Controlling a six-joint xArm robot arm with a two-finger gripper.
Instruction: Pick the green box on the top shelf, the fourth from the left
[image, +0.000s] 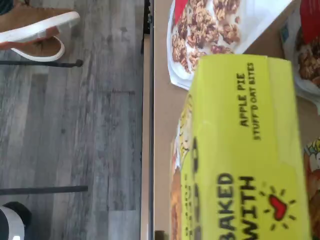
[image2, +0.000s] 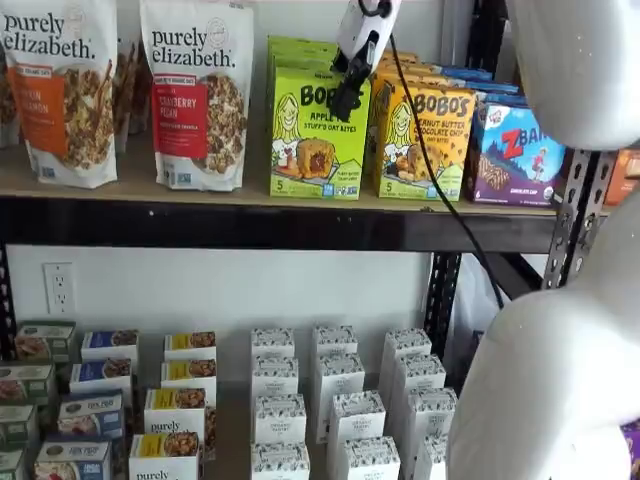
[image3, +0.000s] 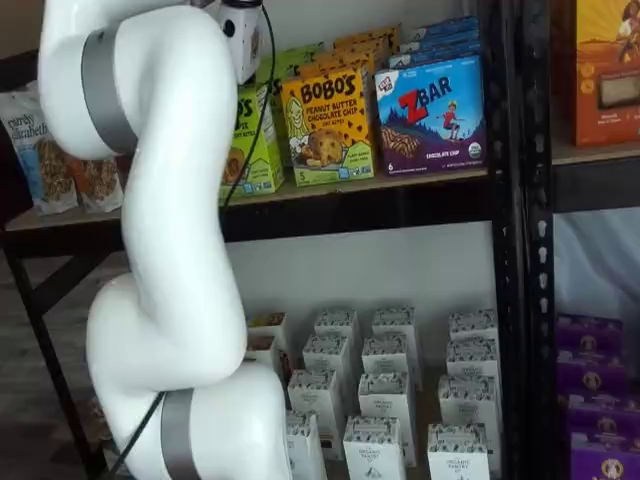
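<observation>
The green box (image2: 317, 135) is a lime-green Bobo's Apple Pie carton. It stands upright on the top shelf (image2: 250, 225), with more of its kind behind it. My gripper (image2: 348, 92) hangs down from the white wrist at the box's upper right corner. Its black fingers show side-on against the box front, so I cannot tell whether they are open or closed on it. The wrist view shows the box's top (image: 245, 150) very close. In a shelf view the arm hides most of the box (image3: 250, 140) and the fingers.
Purely Elizabeth granola bags (image2: 195, 90) stand left of the green box. A yellow-orange Bobo's box (image2: 425, 140) stands just to its right, then a ZBar box (image2: 515, 150). Small white cartons (image2: 335, 400) fill the lower shelf. A shoe (image: 35, 27) is on the floor.
</observation>
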